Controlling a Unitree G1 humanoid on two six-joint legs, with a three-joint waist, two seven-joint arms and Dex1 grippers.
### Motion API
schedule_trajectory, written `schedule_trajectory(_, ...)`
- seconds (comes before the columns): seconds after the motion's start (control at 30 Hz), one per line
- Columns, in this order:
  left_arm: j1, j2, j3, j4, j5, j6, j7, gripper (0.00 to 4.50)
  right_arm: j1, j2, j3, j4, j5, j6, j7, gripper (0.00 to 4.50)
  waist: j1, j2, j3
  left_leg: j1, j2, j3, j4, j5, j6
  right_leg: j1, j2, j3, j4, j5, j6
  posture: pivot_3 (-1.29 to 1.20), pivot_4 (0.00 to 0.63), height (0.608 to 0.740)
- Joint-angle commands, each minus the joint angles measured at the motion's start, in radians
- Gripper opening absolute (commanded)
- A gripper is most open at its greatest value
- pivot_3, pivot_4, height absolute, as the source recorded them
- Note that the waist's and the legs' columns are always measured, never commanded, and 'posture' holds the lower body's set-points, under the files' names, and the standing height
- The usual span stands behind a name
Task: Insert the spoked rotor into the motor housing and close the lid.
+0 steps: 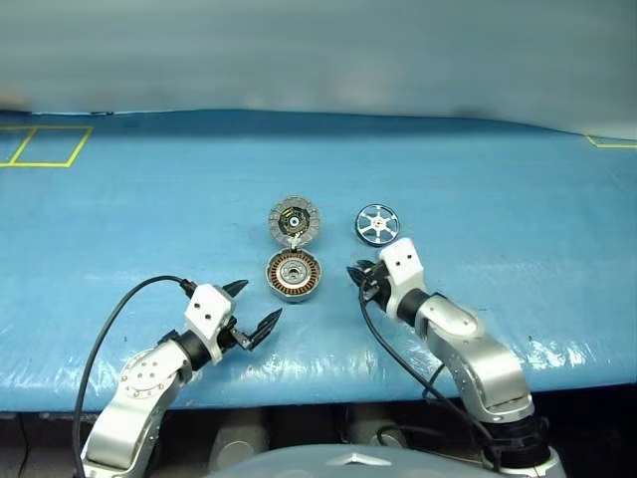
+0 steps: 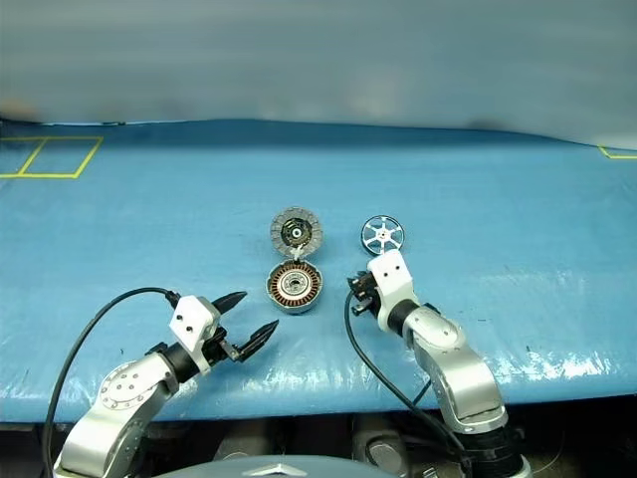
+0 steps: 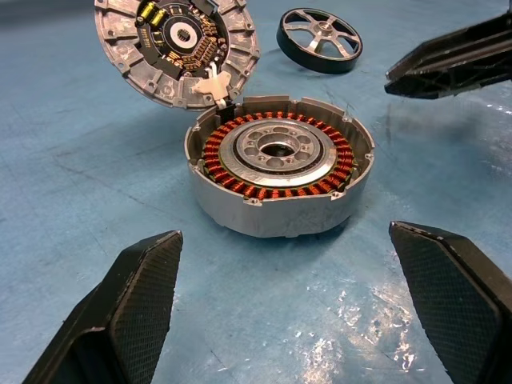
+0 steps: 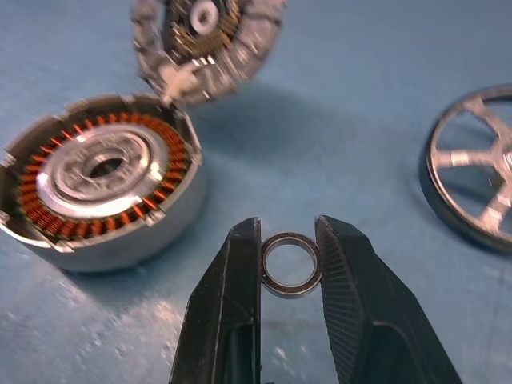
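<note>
My right gripper (image 4: 290, 240) pinched a small metal ring (image 4: 291, 264); my left gripper (image 3: 292, 300) stood spread. The spoked rotor (image 1: 379, 224), probably stiff and slick, lay right of the motor housing (image 1: 294, 275); I'd grip its rim.

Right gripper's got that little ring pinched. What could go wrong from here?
1. The small metal ring is held only by its edges between the right gripper fingertips, so it could pop out.
2. The lid lies open behind the motor housing; a careless approach might knock it.
</note>
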Motion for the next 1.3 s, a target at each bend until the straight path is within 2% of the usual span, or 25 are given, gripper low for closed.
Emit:
schedule_trajectory(0.03, 0.006, -0.001, 0.002, -0.025, 0.011, -0.041, 0.001, 4.50, -0.060, -0.028, 0.066, -0.079, 0.037, -0.013, 0.080, 0.66, 0.004, -0.001, 0.000, -0.001, -0.001, 0.000, 0.000, 0.000, 0.000, 0.000, 0.002, -0.001, 0.000, 0.000, 0.000, 0.00, 0.150, 0.740)
schedule_trajectory(0.2, 0.019, -0.009, -0.004, -0.025, 0.000, -0.051, -0.004, 4.50, -0.123, -0.003, 0.168, -0.045, 0.032, -0.031, 0.107, 0.66, 0.006, -0.001, 0.000, -0.012, -0.001, -0.001, 0.001, 0.000, 0.000, -0.011, 0.002, -0.001, 0.001, 0.006, 0.000, 0.00, 0.150, 0.740)
schedule_trajectory(0.37, 0.027, -0.022, -0.004, -0.024, 0.003, -0.082, 0.000, 4.50, -0.142, 0.090, 0.214, 0.074, 0.004, -0.080, 0.057, 0.66, 0.005, -0.001, 0.000, -0.012, -0.002, -0.001, 0.002, 0.000, 0.000, -0.011, 0.002, -0.002, 0.000, 0.006, 0.001, 0.00, 0.150, 0.740)
schedule_trajectory(0.5, 0.029, -0.020, -0.008, -0.023, 0.009, -0.084, -0.001, 4.50, -0.137, 0.137, 0.214, 0.170, -0.030, -0.139, 0.016, 0.66, 0.006, -0.001, 0.000, -0.012, -0.002, -0.001, 0.003, 0.000, 0.000, -0.010, 0.002, -0.001, 0.001, 0.005, -0.001, 0.00, 0.150, 0.740)
schedule_trajectory(0.9, 0.030, -0.024, -0.014, -0.014, 0.018, -0.101, -0.003, 4.50, -0.110, 0.179, 0.188, 0.307, -0.048, -0.205, -0.010, 0.66, 0.005, -0.001, 0.000, -0.011, -0.002, -0.001, 0.003, 0.000, 0.000, -0.010, 0.002, -0.001, 0.002, 0.006, 0.000, 0.00, 0.150, 0.740)
schedule_trajectory(1.3, 0.024, -0.028, -0.017, -0.004, 0.021, -0.111, -0.001, 4.50, -0.109, 0.200, 0.192, 0.322, -0.047, -0.201, 0.007, 0.66, 0.004, -0.001, -0.001, -0.011, -0.002, -0.001, 0.004, 0.000, 0.000, -0.010, 0.002, -0.001, 0.002, 0.006, 0.000, 0.00, 0.150, 0.740)
